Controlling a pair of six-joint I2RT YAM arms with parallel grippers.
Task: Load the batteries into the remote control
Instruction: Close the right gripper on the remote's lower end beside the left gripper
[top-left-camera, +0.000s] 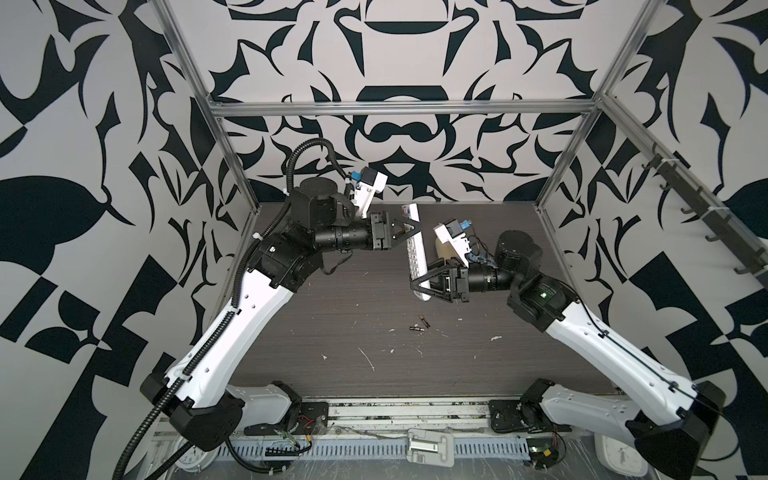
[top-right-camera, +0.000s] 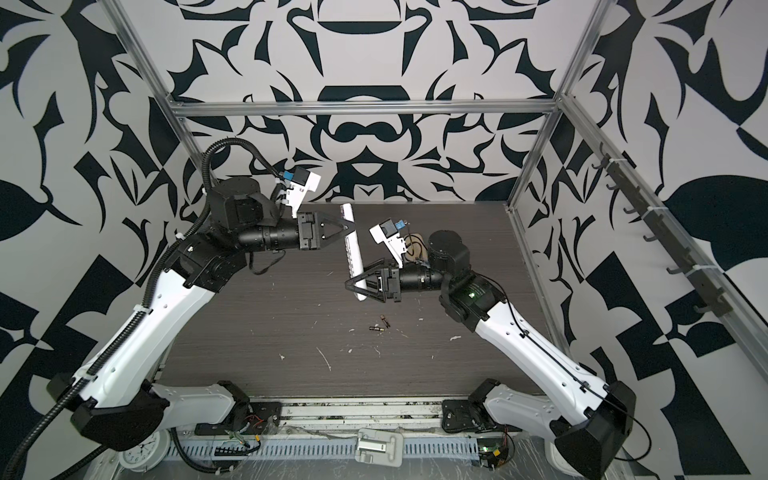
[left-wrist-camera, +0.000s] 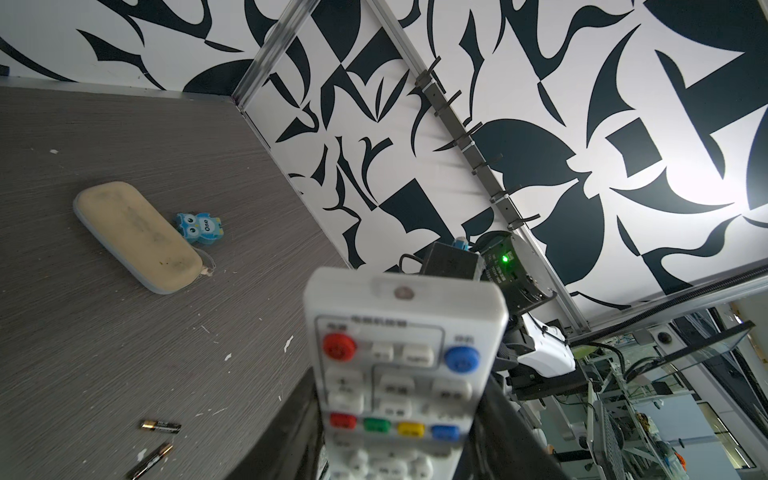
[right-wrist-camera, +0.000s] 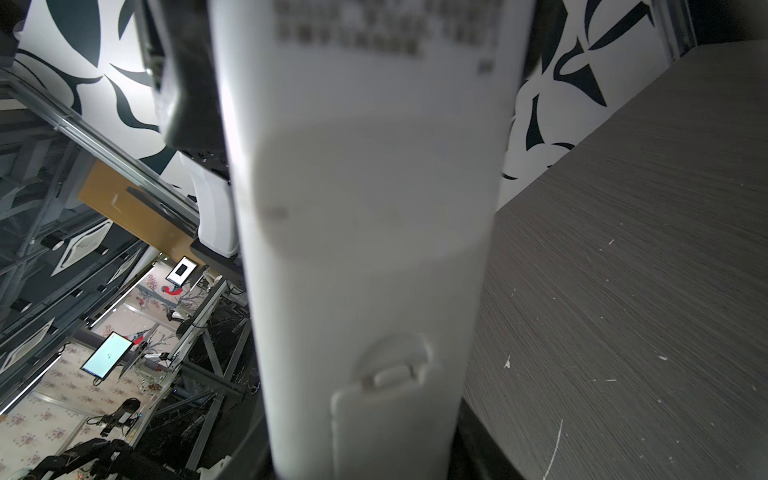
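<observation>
I have the remote control (top-left-camera: 417, 253) aloft above the surface (top-left-camera: 332, 340), its closed back toward the right arm, I judge for uncovering, 2 batteries (top-left-camera: 419, 324) loose below, left claw (top-left-camera: 412, 230) clamped near its far end, right claw (top-left-camera: 421, 289) straddling the near end, grip unclear, both wrists reaching inward, level.

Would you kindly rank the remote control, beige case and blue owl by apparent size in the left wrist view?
1. remote control, though its nearness to the camera inflates it
2. beige case
3. blue owl
</observation>
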